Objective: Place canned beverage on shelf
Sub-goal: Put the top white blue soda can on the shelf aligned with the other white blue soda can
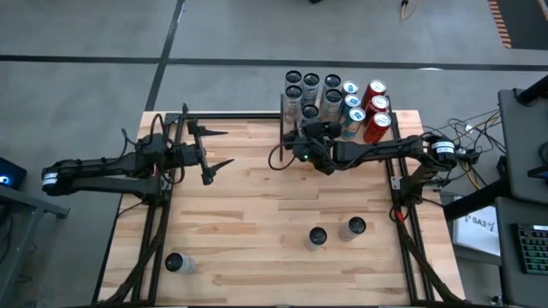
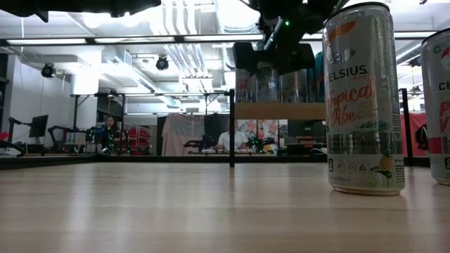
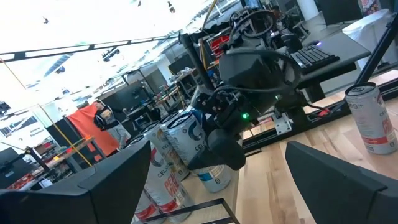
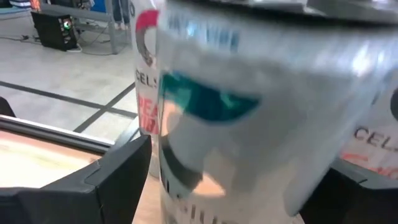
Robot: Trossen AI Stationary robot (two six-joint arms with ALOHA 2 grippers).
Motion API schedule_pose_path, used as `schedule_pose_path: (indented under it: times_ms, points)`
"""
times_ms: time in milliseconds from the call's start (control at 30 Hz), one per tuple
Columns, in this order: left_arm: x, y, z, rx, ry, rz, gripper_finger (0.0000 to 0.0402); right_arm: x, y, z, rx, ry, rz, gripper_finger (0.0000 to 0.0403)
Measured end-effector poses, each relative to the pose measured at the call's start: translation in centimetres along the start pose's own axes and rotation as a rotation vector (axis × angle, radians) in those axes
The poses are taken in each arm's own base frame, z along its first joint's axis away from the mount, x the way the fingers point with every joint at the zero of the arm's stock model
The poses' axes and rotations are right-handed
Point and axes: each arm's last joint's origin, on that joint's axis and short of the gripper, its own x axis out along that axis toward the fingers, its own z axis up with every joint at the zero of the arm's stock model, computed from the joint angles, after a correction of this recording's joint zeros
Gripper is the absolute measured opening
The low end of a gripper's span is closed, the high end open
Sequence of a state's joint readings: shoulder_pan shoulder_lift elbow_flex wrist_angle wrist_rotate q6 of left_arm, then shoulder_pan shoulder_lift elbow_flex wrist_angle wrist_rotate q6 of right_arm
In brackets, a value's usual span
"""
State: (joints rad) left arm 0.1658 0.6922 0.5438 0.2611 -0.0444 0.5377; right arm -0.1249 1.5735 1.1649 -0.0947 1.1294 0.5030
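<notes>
High view hangs overhead, straight down on the whole table (image 1: pixel 257 214), shelf (image 1: pixel 330 107) at about 1 o'clock. Low view sits at tabletop level, 1 can (image 2: pixel 363 98) right up close, facing that same shelf. Left wrist cam looks across at it too; right wrist cam is jammed against a can (image 4: pixel 249 112).

The table (image 1: pixel 257 214) is made of light wood planks, smooth, with thin lines between the boards. The cans (image 1: pixel 332 98) on the shelf (image 2: pixel 281 111) are shiny metal with black or silver tops. The shelf board is pale wood with thin black metal posts. The big can (image 2: pixel 362 98) up close looks glossy. The arms look dark and matt.
</notes>
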Motion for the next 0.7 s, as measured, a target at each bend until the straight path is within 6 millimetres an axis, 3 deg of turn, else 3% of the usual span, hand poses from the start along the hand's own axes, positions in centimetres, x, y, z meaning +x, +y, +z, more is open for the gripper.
schedule_pose_path:
  times_ms: [700]
  points:
    - [0.0,0.0,0.0,0.000,0.001,-0.001,0.0356,-1.1,0.5,6.3,-0.148,-0.098,-0.058,0.0327]
